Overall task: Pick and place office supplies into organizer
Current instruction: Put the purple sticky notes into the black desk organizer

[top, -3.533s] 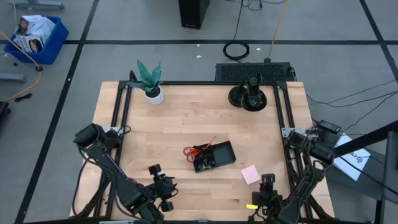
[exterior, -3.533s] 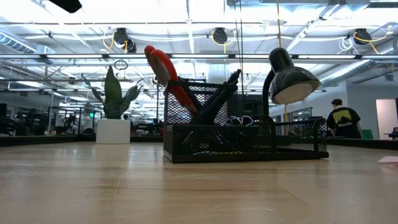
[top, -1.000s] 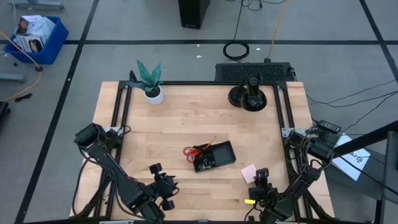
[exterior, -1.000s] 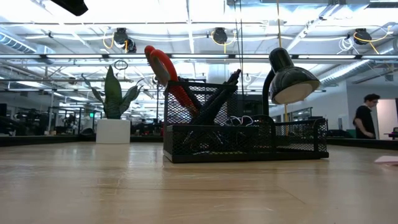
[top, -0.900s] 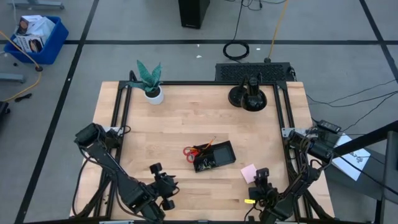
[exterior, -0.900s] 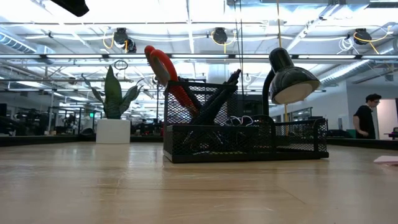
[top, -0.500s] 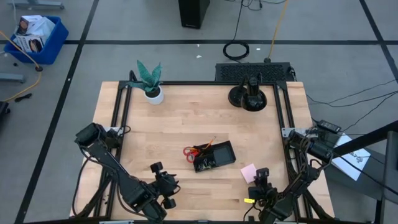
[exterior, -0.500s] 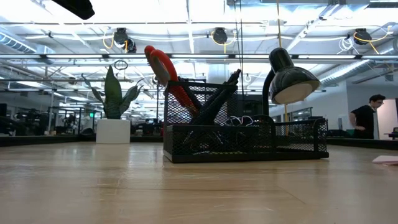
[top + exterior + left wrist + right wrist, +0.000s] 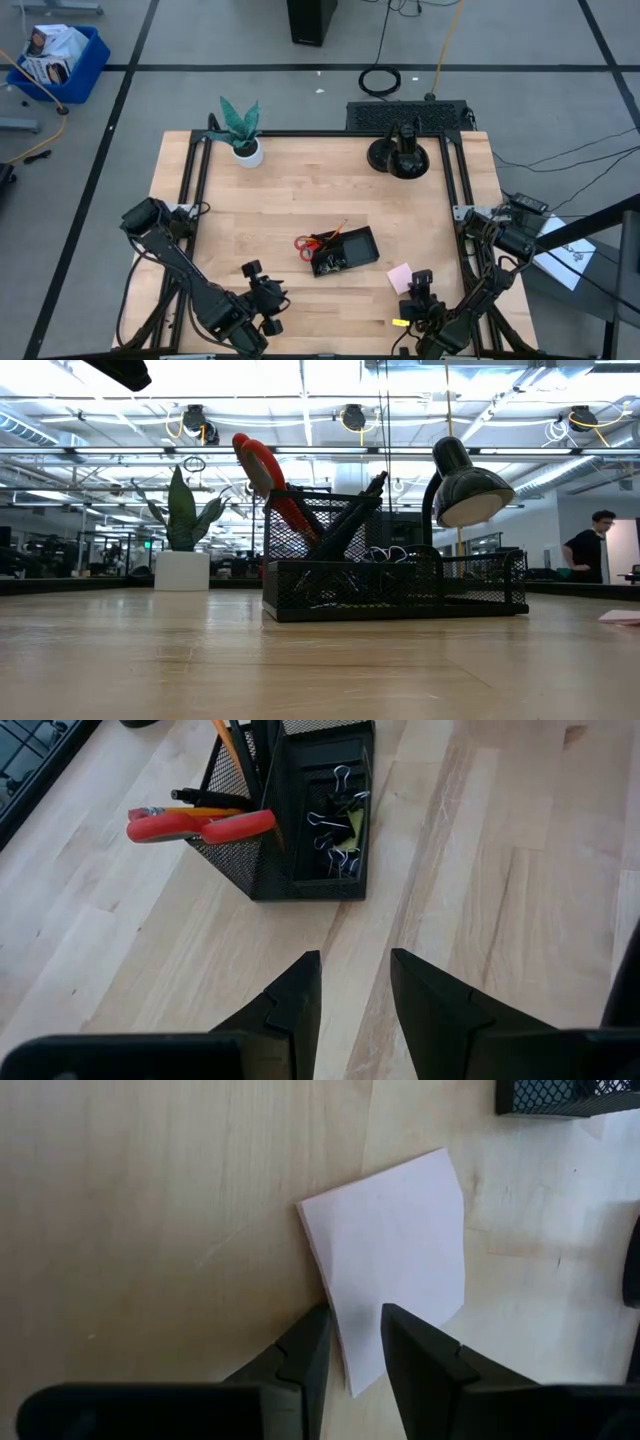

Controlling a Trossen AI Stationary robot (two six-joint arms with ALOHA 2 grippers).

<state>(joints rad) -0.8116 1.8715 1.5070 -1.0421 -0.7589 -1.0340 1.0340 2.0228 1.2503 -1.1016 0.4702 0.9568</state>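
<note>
Both grippers' jaws stand narrowly parted, holding nothing; right gripper [image 9: 350, 1330] over pink sticky-note pad [image 9: 390, 1260] beside organizer [image 9: 343, 251] — scissors [image 9: 200, 824], clips [image 9: 335, 815] inside; left gripper [image 9: 352, 982] near table's front edge.

Bright ceiling lights [image 9: 350, 415] flood the wooden table [image 9: 300, 210] evenly, casting only soft shadows, all views sharp.

Black mesh organizer [image 9: 300, 830], red-handled scissors [image 9: 200, 824], pale pink sticky-note pad [image 9: 390, 1260], light wood-grain table [image 9: 300, 200]
</note>
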